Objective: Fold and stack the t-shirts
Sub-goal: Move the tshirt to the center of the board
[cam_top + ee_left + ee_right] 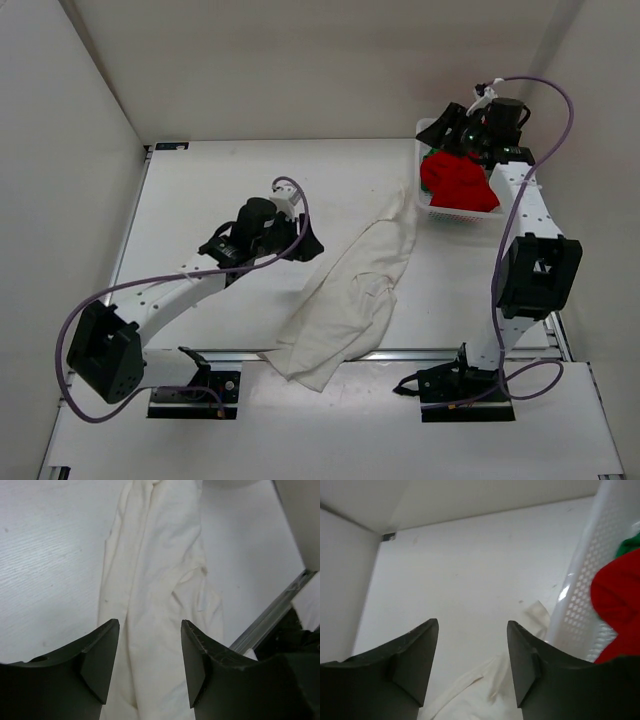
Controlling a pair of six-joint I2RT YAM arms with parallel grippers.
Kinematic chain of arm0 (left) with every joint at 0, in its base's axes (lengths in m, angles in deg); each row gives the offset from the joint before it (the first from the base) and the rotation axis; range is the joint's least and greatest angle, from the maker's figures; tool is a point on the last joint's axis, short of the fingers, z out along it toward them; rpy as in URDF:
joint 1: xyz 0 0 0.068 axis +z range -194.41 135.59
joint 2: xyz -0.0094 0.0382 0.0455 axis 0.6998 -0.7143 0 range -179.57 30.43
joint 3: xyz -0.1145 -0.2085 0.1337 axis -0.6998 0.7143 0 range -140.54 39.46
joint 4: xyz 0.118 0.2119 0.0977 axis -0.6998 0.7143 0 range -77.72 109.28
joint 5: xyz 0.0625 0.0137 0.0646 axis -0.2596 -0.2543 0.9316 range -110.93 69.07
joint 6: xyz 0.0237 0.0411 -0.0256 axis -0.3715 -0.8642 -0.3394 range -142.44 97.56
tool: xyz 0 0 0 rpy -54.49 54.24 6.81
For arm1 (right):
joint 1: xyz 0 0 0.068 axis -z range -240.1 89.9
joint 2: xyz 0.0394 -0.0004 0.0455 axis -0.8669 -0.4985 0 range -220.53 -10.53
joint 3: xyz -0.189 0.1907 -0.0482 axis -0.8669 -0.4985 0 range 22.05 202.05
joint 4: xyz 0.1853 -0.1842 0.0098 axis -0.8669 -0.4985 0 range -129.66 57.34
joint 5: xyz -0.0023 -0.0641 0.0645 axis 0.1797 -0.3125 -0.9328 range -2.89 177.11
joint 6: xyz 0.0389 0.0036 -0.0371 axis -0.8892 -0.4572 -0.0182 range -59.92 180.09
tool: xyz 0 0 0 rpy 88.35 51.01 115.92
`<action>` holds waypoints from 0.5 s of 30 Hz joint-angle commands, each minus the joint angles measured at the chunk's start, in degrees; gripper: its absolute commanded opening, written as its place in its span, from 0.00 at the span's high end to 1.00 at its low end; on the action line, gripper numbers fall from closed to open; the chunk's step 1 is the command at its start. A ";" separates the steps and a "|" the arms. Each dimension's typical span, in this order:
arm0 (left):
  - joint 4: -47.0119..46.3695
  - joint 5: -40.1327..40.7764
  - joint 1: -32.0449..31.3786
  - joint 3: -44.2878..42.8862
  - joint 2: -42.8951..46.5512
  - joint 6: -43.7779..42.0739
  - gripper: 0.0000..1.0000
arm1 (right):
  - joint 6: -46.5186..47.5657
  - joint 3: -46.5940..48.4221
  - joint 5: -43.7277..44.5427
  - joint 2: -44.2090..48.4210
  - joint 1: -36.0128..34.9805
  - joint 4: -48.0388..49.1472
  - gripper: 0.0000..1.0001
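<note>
The white shirt (350,300) is lying rumpled in a long diagonal across the surface (220,180). The left tool (149,625) is hovering over it, jaws spread, pinching nothing. The right tool (472,623) is hanging spread and empty beside the basket (580,595), which is holding the red shirt (457,180) and the green shirt (629,545).

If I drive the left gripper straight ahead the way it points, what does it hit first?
The white shirt, lying on the table straight ahead of the left gripper; depth is hard to judge.
</note>
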 commanded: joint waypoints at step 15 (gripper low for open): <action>31.46 8.41 -6.09 -16.14 -17.82 -16.84 0.29 | -3.61 -54.69 26.48 45.41 -38.51 -6.46 0.90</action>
